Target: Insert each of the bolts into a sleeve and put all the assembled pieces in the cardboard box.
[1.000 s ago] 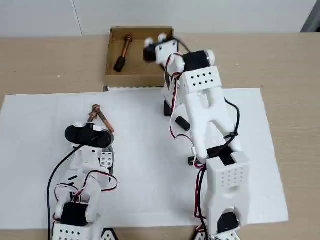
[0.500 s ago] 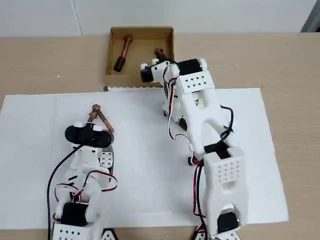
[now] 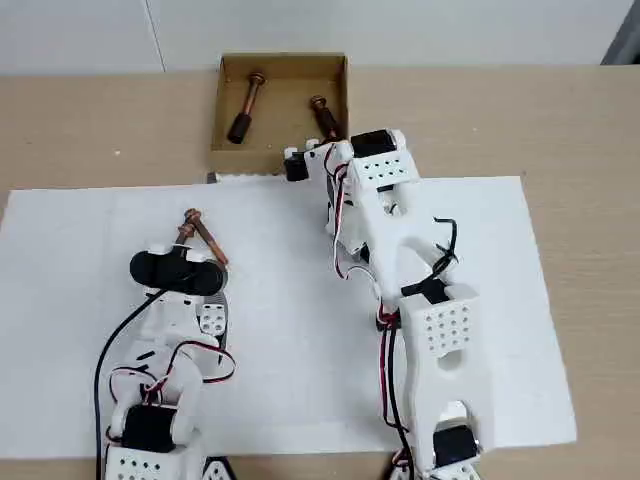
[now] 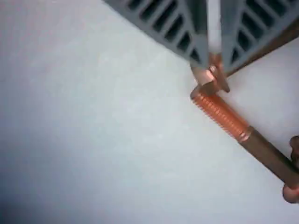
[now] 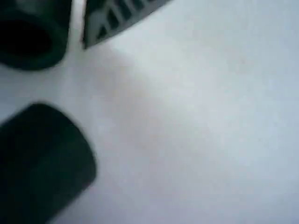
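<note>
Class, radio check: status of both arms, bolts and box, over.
Left gripper shut on a bolt; second bolt touches it. Right gripper at box's front wall. Box holds one assembled piece, a second piece part-hidden.

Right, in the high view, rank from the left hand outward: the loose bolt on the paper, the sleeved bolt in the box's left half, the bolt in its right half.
1. Loose bolt: on the paper, beside the held bolt in the left hand.
2. Sleeved bolt: left half of the cardboard box.
3. Other bolt: right half of the box, farthest.
</note>
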Controlling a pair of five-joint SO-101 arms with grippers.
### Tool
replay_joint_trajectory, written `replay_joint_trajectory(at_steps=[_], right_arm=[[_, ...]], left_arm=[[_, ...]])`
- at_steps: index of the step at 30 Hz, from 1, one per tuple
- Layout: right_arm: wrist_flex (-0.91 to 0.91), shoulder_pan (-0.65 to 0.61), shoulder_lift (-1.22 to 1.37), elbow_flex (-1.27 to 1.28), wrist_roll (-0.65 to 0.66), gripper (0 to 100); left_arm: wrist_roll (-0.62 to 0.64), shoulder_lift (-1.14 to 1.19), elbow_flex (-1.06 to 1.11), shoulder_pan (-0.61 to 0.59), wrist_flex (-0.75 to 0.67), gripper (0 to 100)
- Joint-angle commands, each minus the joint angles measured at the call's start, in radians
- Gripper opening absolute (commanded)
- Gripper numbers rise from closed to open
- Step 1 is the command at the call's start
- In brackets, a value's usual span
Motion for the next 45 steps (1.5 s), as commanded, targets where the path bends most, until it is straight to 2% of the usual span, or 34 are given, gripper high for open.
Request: replay_joint_trajectory(at_steps=[1,5,17,26,31,38,45], right_arm=[[-0.004,-0.001,0.045,0.015,0.011,10.9],[-0.004,-0.002,0.058,0.015,0.038,1.0],[0.016,-0.005,-0.205,0.014,0.029,1.2],[0.035,-0.001,-0.501,0.052,-0.044,0.2],[0.035,0.001,-0.694,0.272,-0.044,0.2],[0.024,0.001,-0.983,0.646,-0.046,0.3],[-0.074,0.122,-1.191,0.961,-0.038,0.4]], left_arm=[[-0.006,-0.006,-0.004,-0.005,0.002,1],[-0.006,-0.006,-0.004,-0.005,0.002,1],[-0.006,-0.006,-0.004,-0.005,0.002,1],[-0.006,-0.006,-0.005,-0.005,0.021,1],[-0.087,-0.006,-0.038,-0.006,0.066,1],[-0.120,-0.006,-0.199,-0.014,0.195,1],[-0.207,0.123,-0.358,-0.170,0.218,1]])
